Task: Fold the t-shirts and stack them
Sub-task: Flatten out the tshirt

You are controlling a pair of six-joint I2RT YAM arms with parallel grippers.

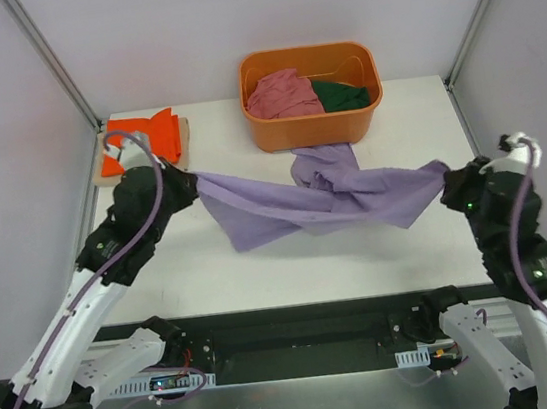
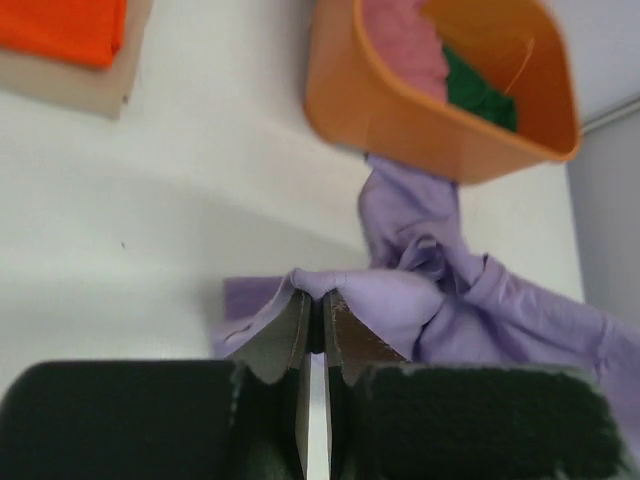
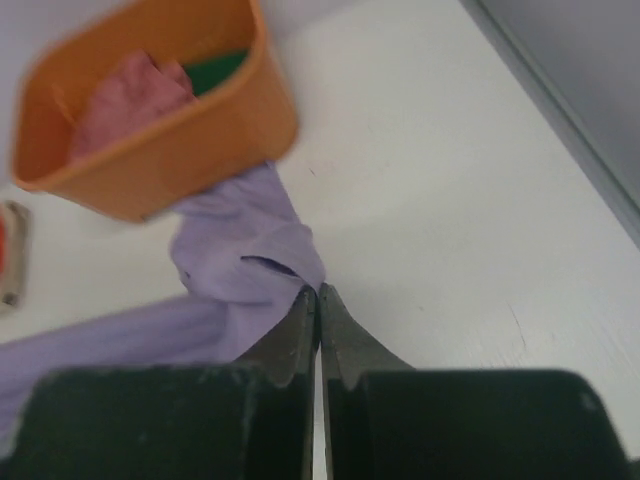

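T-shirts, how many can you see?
4. Lavender t-shirt stretched between left pincer and right pincer; pink t-shirt and green t-shirt in the tub; orange t-shirt folded far left. More may hide in the tub.

Your left arm (image 1: 67, 322) and right arm (image 1: 493, 208) have white lower links, black upper housings and lilac cables (image 1: 154, 175). Your left gripper (image 2: 312, 296) and right gripper (image 3: 317, 290) carry tapered dark-grey fingers (image 2: 282, 340).

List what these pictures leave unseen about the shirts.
- Pink shirt and green shirt: lower parts hidden by the tub wall, all views.
- Orange shirt: near edge covered by the left arm's cable, top view; cut off by the frame, left wrist view.
- Purple shirt: sleeves lost in bunched folds, every view.
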